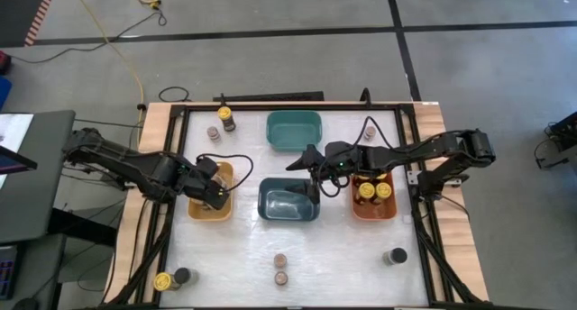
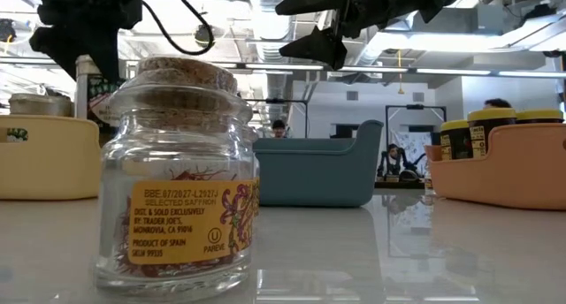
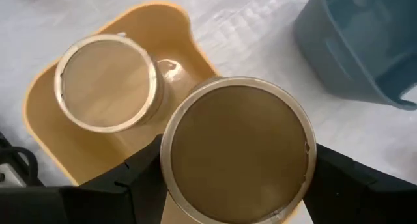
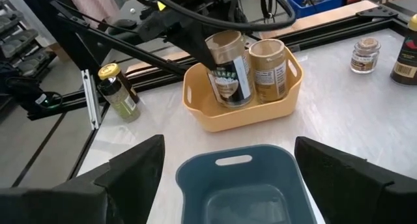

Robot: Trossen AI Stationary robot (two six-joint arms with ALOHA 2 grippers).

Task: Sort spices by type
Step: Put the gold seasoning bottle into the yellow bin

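1. White bench [image 1: 297, 247] carries four bins.
2. Left hand [image 3: 238, 178] clasps a wide tan-topped glass jar [image 3: 238, 149], upright, directly above the yellow plastic bin [image 3: 58, 133], beside its twin.
3. Right hand [image 4: 228, 175] hangs released over the dark-blue bin [image 4: 238, 185].

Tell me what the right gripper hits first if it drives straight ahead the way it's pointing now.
Probably the dark-blue bin: the open right gripper hangs over it, angled down into it. Beyond sits the yellow bin, where the left gripper holds a tan-topped jar.
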